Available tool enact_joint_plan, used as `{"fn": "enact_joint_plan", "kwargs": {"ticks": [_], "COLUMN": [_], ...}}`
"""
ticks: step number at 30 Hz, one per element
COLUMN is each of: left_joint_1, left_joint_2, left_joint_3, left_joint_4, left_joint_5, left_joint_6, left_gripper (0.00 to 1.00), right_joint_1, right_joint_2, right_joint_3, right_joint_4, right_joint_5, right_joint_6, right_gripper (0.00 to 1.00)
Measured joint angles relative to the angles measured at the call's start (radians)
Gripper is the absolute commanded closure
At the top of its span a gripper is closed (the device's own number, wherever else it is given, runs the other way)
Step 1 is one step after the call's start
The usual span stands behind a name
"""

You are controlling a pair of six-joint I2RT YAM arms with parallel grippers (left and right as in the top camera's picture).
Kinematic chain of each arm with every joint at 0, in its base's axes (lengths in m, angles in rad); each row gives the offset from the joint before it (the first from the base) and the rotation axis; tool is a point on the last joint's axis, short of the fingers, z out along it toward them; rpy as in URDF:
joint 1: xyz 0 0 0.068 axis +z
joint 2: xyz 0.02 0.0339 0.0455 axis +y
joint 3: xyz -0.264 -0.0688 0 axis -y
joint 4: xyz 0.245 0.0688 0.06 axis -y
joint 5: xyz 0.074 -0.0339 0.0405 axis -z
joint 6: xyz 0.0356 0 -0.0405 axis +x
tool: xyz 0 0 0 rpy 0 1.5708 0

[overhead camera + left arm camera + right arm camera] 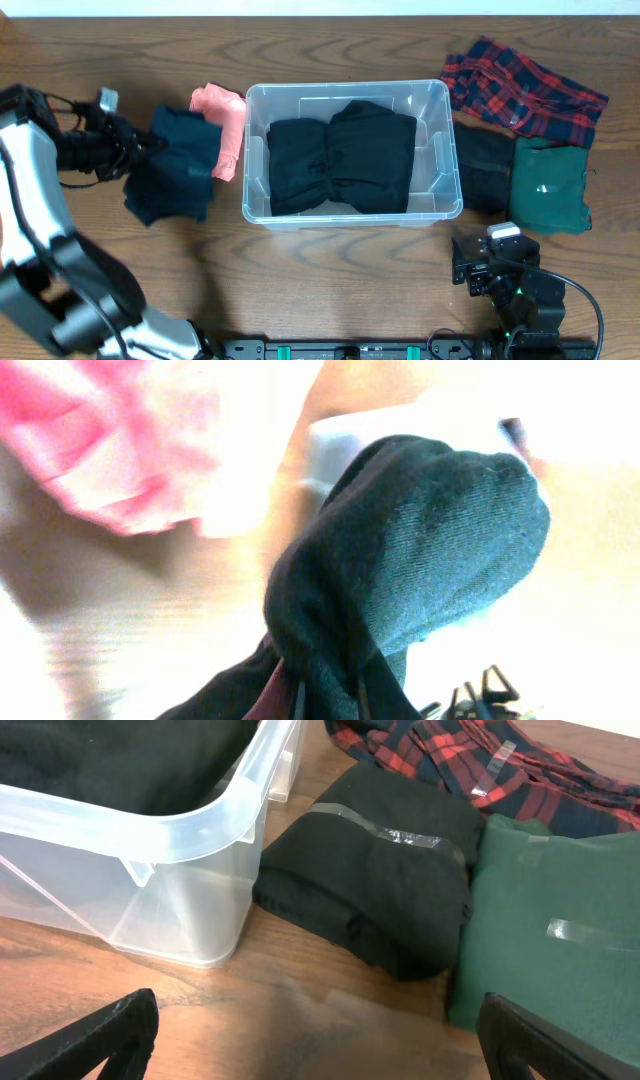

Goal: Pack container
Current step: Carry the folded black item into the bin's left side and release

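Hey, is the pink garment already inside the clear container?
No, the pink garment lies outside the container, beside its end wall; only black clothing is inside.

Worktop (330, 290): wood, visible grain, low sheen. Container (345, 87): clear, smooth, glossy plastic. Teal garment (440, 550): matt cloth, fine twill weave. Black bundle (370, 880): matt cloth, carrying glossy clear tape (400, 836).

Bunched dark garment (420, 560) gripped by left tool (130, 149) (pink cloth (110, 440) blurred).
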Motion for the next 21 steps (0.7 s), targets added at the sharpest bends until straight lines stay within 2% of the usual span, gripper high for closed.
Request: {"fn": "enact_joint_plan", "kwargs": {"ticks": [6, 11, 16, 21], "left_joint_1": [-0.111, -0.297, -0.484, -0.62], "left_joint_2": [-0.185, -0.232, -0.23, -0.211], "left_joint_3": [0.005, 0.005, 0.005, 0.005], "left_joint_4": [0.073, 0.231, 0.394, 0.425], "left_joint_5": [0.074, 0.072, -0.062, -0.24], "left_joint_6": [-0.134, -0.295, -0.49, -0.638], "left_gripper": [0.94, 0.94, 0.94, 0.94], "right_joint_1": [0.0, 0.0, 0.0, 0.0], "right_joint_2": [0.0, 0.0, 0.0, 0.0], "right_joint_3": [0.0, 0.0, 0.0, 0.0], "right_joint_4": [0.0, 0.0, 0.0, 0.0], "right_joint_5": [0.0, 0.0, 0.0, 0.0], "right_joint_6": [0.0, 0.0, 0.0, 0.0], "right_gripper": [0.01, 0.01, 0.01, 0.01]}}
